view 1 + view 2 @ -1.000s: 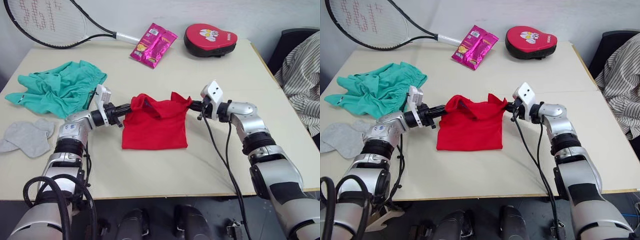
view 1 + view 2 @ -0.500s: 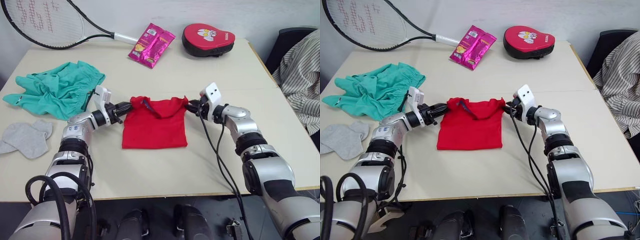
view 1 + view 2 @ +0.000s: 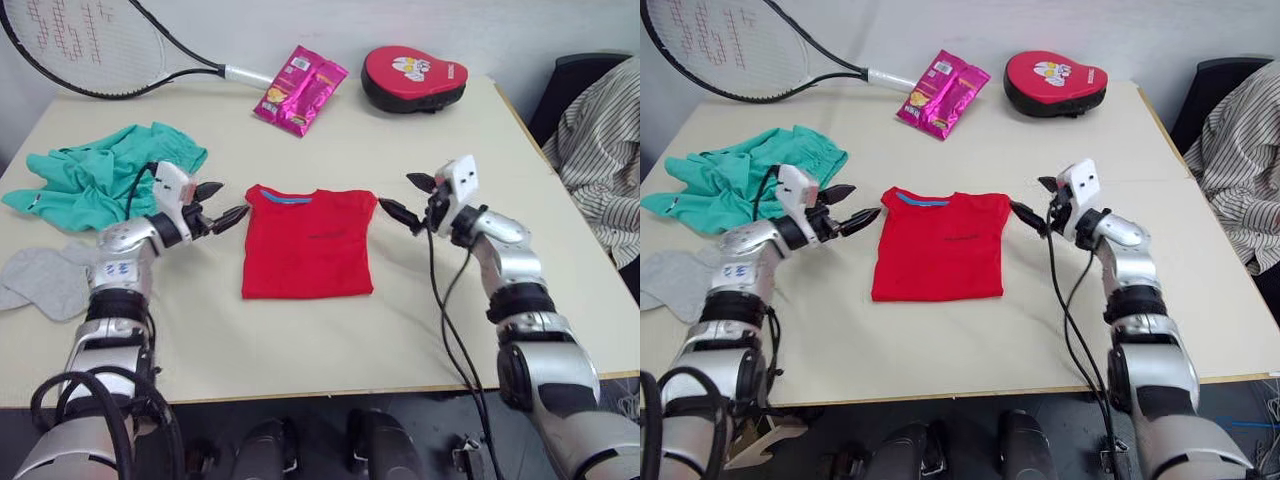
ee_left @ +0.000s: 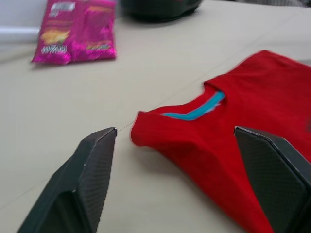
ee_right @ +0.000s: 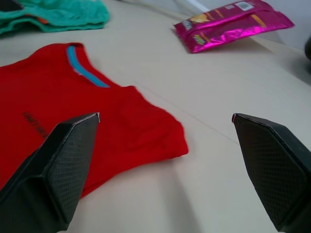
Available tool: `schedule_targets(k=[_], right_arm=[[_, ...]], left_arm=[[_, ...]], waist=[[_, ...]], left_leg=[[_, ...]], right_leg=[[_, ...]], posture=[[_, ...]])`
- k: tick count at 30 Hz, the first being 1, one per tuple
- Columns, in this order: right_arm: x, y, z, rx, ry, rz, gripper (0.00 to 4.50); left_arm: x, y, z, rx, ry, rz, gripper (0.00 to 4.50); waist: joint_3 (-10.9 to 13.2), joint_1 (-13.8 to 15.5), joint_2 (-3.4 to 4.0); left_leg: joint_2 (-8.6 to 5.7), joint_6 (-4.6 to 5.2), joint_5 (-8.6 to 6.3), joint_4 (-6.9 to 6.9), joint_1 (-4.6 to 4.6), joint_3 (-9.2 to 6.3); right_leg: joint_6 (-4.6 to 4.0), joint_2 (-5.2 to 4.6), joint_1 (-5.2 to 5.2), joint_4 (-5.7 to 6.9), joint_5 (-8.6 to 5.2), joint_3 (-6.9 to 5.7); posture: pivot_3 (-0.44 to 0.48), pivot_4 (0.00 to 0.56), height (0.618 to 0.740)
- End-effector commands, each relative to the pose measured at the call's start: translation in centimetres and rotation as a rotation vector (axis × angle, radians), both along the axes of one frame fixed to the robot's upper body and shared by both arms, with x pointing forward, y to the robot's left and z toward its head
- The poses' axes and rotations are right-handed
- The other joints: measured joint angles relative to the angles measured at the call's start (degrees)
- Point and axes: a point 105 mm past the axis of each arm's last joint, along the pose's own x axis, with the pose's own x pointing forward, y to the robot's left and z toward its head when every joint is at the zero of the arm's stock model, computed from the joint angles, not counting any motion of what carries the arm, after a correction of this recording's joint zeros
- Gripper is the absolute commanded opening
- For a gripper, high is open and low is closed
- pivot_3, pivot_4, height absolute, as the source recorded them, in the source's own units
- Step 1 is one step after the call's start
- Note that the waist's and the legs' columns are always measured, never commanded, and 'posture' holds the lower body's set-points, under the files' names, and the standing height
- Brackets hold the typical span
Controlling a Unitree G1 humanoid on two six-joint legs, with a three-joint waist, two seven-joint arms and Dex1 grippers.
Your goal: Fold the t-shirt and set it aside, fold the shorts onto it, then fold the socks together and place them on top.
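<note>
Left eye view gives us the t-shirt point(image 3: 308, 243) lying flat in the middle of the table point(image 3: 420, 320), folded into a neat rectangle with its blue neck band at the far edge and the small dark print facing up. Our left gripper point(image 3: 222, 203) hangs just beside the shirt's left shoulder with its fingers spread apart, holding nothing. Our right gripper point(image 3: 408, 198) sits just off the right shoulder, likewise spread and empty. The shorts point(image 3: 105, 177) lie crumpled at the table's left side, and the socks point(image 3: 44, 281) rest nearer us by the left edge. Along the far edge we see a racket point(image 3: 95, 45), a pink snack packet point(image 3: 300, 76) and a red pad point(image 3: 412, 77).
</note>
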Motion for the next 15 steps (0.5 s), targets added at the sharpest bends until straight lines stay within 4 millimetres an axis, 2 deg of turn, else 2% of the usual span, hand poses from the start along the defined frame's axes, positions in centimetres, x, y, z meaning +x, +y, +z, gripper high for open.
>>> schedule_targets(k=[1,5,8,11,13,15], right_arm=[[-4.3,2.8,-0.1,-0.127,-0.068,0.213,4.5],[-7.1,4.2,-2.9,-0.249,-0.077,0.301,4.5],[-7.3,5.1,-4.5,-0.304,-0.097,0.297,4.5],[-7.1,5.6,-5.9,-0.407,-0.149,0.31,4.5],[-6.3,5.7,-6.1,-0.412,-0.167,0.272,4.14],[-5.6,5.7,-6.3,-0.417,-0.185,0.244,3.6]], left_arm=[[-4.0,-1.9,0.7,0.145,-0.106,-0.211,4.46],[-6.3,-3.1,-1.8,0.232,-0.058,-0.282,4.46],[-6.2,-4.0,-3.6,0.285,-0.067,-0.259,4.46],[-5.6,-4.3,-4.4,0.331,-0.078,-0.226,4.46],[-5.3,-4.3,-5.0,0.373,-0.075,-0.218,4.5],[-5.0,-4.2,-5.8,0.395,-0.064,-0.214,4.5]], waist=[[0.0,0.08,0.0],[0.0,0.28,0.0],[0.0,0.75,0.0],[0.0,1.29,0.0],[0.0,1.42,0.0],[0.0,1.48,0.0]], left_leg=[[0.01,0.0,0.0,0.02,-0.01,0.0],[0.01,-0.03,-0.01,0.12,0.15,-0.02],[-0.04,-0.05,-0.03,0.14,0.16,-0.07],[-0.04,-0.06,-0.04,0.16,0.15,-0.07],[-0.03,-0.07,-0.04,0.14,0.14,-0.06],[-0.03,-0.07,-0.04,0.15,0.13,-0.05]], right_leg=[[0.0,0.0,-0.01,-0.01,0.0,0.02],[0.0,-0.08,0.11,0.08,0.0,0.08],[-0.01,-0.18,0.09,0.01,0.0,0.09],[-0.02,-0.19,0.06,0.02,0.01,0.09],[-0.02,-0.17,0.03,0.02,0.01,0.08],[-0.03,-0.16,0.01,0.04,0.0,0.07]], posture=[[0.0,0.15,0.74],[0.0,0.15,0.74],[0.0,0.15,0.74],[0.0,0.15,0.74],[0.0,0.15,0.74],[0.0,0.15,0.74]])
